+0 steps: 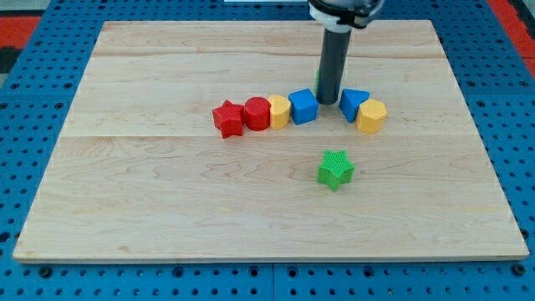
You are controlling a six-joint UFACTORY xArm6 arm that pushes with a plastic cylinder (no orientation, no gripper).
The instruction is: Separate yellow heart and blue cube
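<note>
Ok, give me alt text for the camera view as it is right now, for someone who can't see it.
My tip sits just right of the blue cube, which touches the yellow heart in a row with a red cylinder and red star. Right of the tip lie a blue block and yellow block; a green star lies below.

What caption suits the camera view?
My tip stands right of the blue cube, which touches the yellow heart.

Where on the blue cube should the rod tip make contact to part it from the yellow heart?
Probably its flat face toward the view's top, pushing toward the view's bottom. The yellow heart touches the blue cube at the view's left; my tip stands at its other side, where a push would move both.
</note>
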